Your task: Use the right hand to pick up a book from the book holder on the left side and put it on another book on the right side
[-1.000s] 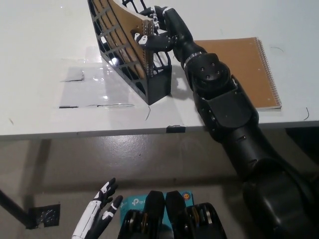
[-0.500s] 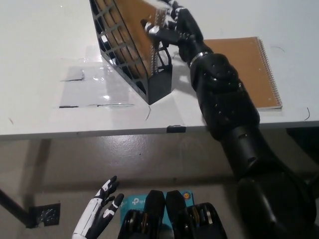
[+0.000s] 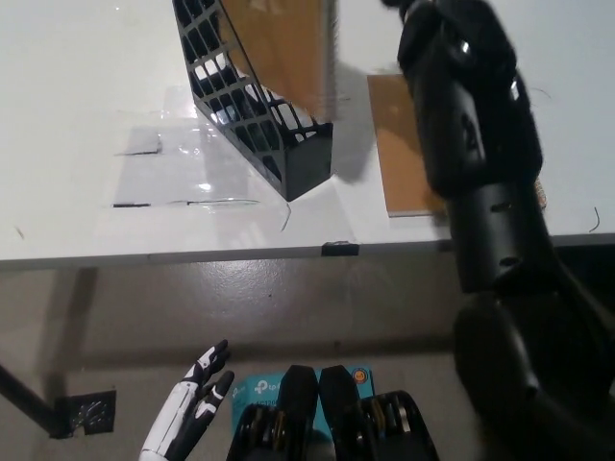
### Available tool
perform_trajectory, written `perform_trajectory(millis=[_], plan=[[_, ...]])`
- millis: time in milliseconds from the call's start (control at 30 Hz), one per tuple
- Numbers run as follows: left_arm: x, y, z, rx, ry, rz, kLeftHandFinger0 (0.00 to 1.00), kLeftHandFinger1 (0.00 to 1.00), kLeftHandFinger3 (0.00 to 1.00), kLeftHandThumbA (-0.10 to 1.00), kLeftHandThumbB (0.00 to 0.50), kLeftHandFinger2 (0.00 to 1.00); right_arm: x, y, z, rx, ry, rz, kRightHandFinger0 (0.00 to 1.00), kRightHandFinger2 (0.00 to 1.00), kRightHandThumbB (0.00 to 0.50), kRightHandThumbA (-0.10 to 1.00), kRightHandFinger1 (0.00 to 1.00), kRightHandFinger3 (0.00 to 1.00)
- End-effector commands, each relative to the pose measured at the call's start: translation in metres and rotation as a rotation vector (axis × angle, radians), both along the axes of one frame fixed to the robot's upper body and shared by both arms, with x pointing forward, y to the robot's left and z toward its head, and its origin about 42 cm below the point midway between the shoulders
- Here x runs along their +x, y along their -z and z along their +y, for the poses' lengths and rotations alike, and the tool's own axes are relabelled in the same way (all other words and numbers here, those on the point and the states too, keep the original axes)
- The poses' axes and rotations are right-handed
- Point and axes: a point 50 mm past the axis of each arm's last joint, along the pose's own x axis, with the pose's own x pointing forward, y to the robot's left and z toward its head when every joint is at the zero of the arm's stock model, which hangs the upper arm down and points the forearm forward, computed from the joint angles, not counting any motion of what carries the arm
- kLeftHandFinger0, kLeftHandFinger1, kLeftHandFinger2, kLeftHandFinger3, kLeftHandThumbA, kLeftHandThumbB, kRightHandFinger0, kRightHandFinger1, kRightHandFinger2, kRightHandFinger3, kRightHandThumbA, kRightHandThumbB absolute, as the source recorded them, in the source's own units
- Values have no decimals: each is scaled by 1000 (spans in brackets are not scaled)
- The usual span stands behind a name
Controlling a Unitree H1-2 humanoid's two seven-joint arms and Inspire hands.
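Observation:
A black lattice book holder (image 3: 252, 115) stands on the white table (image 3: 77, 86). A brown spiral book (image 3: 288, 48) hangs tilted above the holder, lifted out of it and blurred. My black right arm (image 3: 471, 115) is raised over the table's right side. Only the edge of my right hand (image 3: 399, 6) shows at the picture's top, beside the lifted book, which it holds. A second brown notebook (image 3: 408, 144) lies flat on the right, partly hidden by the arm. My white left hand (image 3: 187, 418) rests low at the lower left, below the table, fingers apart and holding nothing.
A clear plastic sheet (image 3: 163, 173) lies taped on the table left of the holder. The table's front edge (image 3: 192, 257) runs across the middle. A blue box (image 3: 252, 390) sits on the floor below.
My right hand has raised the brown book up out of the holder, and the arm has swung up toward the right. The holder now shows bare lattice. The left hand stays put.

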Motion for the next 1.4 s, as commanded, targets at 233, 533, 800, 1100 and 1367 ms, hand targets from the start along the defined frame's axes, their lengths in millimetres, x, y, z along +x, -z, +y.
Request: perform_trajectory(millis=[233, 533, 800, 1100, 1367], plan=[[3, -9, -3, -6, 25, -59, 878, 965, 965, 933, 123, 972, -34, -145, -15, 118, -16, -279, 0, 839, 90, -100, 469, 939], [0, -7, 0, 0, 33, -57, 854, 946, 972, 933, 108, 974, -34, -165, -80, 233, -4, -214, 0, 912, 66, -100, 387, 1000], [-4, -3, 2, -19, 12, -33, 856, 933, 976, 919, 116, 971, -30, -163, -141, 245, 52, -188, 0, 824, 52, -100, 267, 951], [-10, 4, 1, -23, 8, -17, 827, 904, 971, 896, 107, 963, -6, -82, -164, 208, 68, -34, 0, 753, 47, -100, 329, 1000], [-14, 7, 0, -40, 2, 8, 824, 892, 996, 884, 103, 954, 20, 21, -152, 201, 70, 188, 0, 781, 76, -100, 325, 1000]])
